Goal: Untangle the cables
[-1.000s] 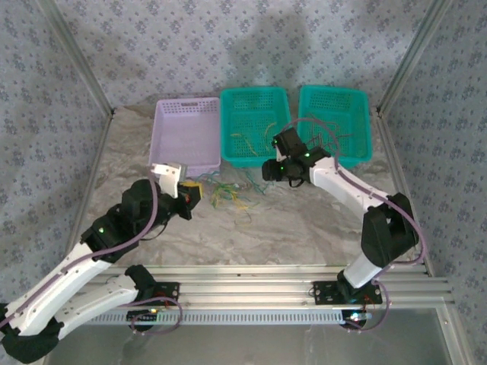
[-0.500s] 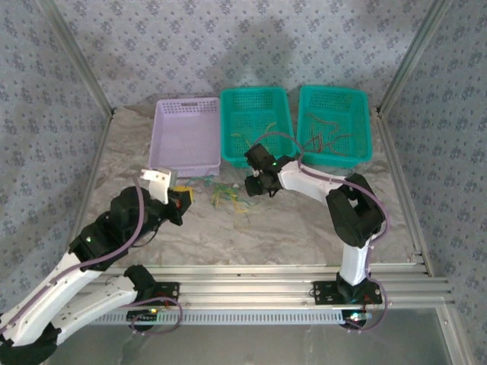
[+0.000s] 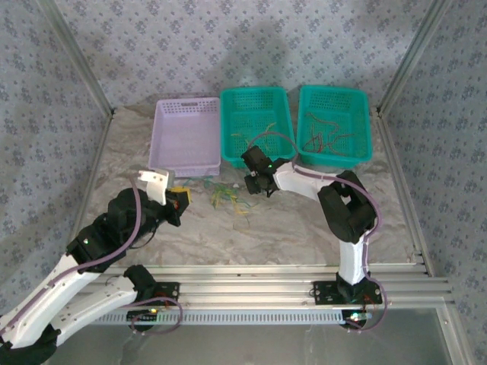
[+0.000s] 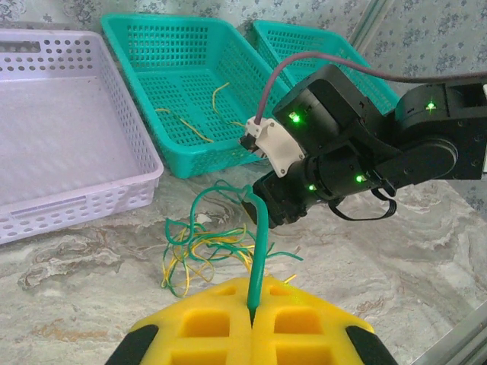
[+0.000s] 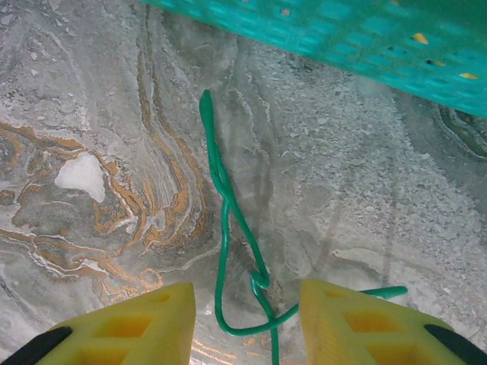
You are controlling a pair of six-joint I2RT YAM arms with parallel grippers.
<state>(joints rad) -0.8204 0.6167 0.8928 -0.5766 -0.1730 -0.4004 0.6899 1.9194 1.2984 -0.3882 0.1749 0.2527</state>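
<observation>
Here the left gripper [image 4: 253,298], at the bottom centre of its wrist view, is pinched tight on one green cable [image 4: 261,243], which rises from the tangled cables [image 4: 199,247] lying mid-frame on the table [image 4: 91,258]. The right gripper [image 5: 243,293] stands wide apart, gripping nothing, with a green strand [image 5: 223,220] lying on the marble between its fingers.

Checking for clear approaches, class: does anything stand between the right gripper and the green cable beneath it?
Nothing visible does. The open right gripper hangs over the green cable on the table; the teal basket stands beyond.
</observation>
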